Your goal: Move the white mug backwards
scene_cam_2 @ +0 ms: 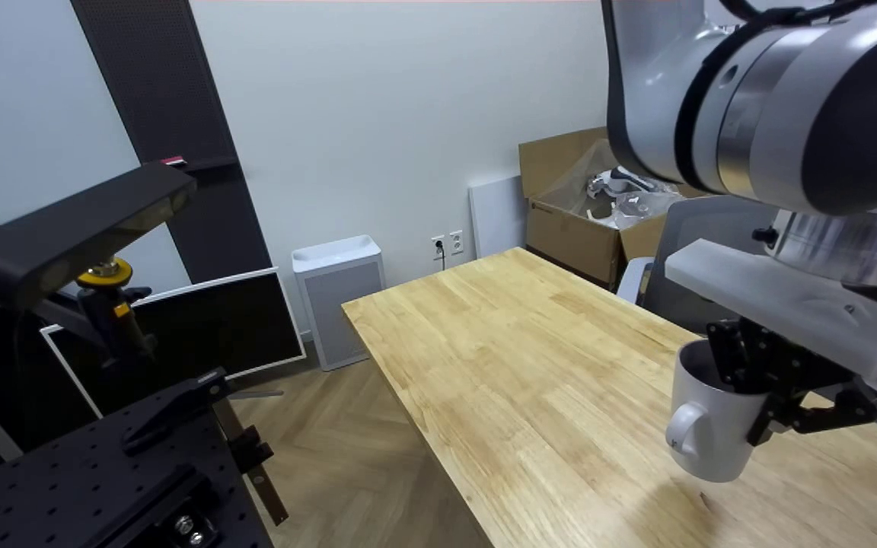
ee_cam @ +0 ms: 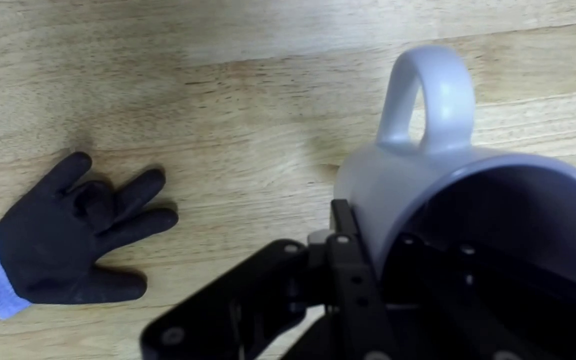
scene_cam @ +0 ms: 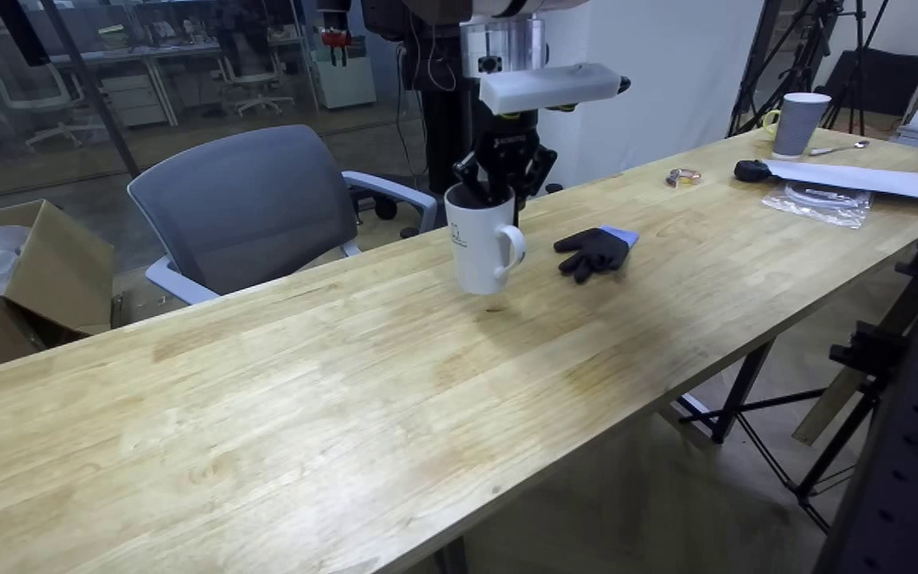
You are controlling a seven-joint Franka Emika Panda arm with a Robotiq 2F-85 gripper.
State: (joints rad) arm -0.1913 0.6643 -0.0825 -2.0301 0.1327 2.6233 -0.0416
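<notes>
A plain white cylindrical ceramic mug [scene_cam: 477, 243] with a loop handle hangs upright, apparently just above a pale wooden table [scene_cam: 307, 406]. The black jointed gripper [scene_cam_2: 745, 407] pinches its wall, one finger inside, one outside, presumably to keep it level when carried backwards. In the wrist view, the mug lies at two o'clock from the gripper; a black glove with a blue cuff [ee_cam: 63, 240] rests at nine.

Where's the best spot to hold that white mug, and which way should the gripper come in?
Probably the side wall, from above: the white mug is roughly upright, its open top up, so one finger fits inside and one outside. The gripper holds it that way now, clear of the handle.
</notes>
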